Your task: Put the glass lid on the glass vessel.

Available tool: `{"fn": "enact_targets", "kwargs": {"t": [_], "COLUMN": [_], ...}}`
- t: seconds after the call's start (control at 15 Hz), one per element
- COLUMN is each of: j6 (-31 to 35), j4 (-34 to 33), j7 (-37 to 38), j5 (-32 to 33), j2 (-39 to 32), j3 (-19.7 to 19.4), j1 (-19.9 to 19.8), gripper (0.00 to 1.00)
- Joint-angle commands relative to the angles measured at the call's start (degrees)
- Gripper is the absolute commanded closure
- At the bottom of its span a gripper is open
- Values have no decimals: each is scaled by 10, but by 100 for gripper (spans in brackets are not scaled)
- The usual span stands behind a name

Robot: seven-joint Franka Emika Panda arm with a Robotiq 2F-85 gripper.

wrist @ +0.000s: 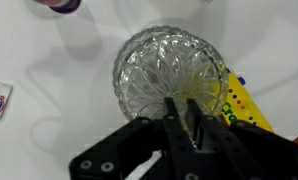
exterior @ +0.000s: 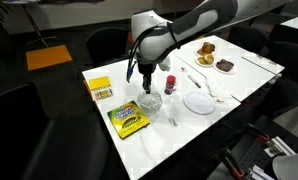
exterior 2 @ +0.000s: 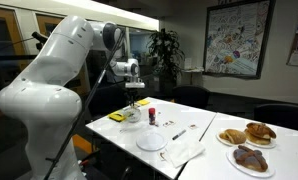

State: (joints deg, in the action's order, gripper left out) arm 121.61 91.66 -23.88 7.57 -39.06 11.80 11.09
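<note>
The glass vessel [exterior: 149, 102] stands on the white table next to the yellow-green crayon box [exterior: 128, 120]; it also shows in an exterior view [exterior 2: 133, 114]. In the wrist view, patterned clear glass [wrist: 167, 65] fills the centre. It looks like the glass lid lying over the vessel, but I cannot separate the two. My gripper [wrist: 184, 115] is directly above it with the fingers nearly together on the glass lid's knob, and a glint of glass shows between them. The gripper shows in both exterior views [exterior: 146, 82] [exterior 2: 135, 97], pointing straight down.
A dark-red bottle [exterior: 170, 84] stands just beyond the vessel. A flat white plate [exterior: 200, 102] lies to its side, with a napkin [exterior: 204, 82] nearby. A yellow box [exterior: 100, 90] is at the table edge. Pastry plates [exterior: 206, 48] [exterior 2: 251, 133] sit at the far end.
</note>
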Motion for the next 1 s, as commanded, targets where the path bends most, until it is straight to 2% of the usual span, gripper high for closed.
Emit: {"fn": "enact_targets", "kwargs": {"t": [0.0, 0.47, 0.93], "j6": [25, 71, 112], "j4": [54, 71, 83], "j7": [35, 43, 37], "j5": [20, 61, 60], "j2": [41, 34, 28], "j3": [-13, -19, -14], "j1": [4, 4, 0], "gripper": [96, 96, 96]}}
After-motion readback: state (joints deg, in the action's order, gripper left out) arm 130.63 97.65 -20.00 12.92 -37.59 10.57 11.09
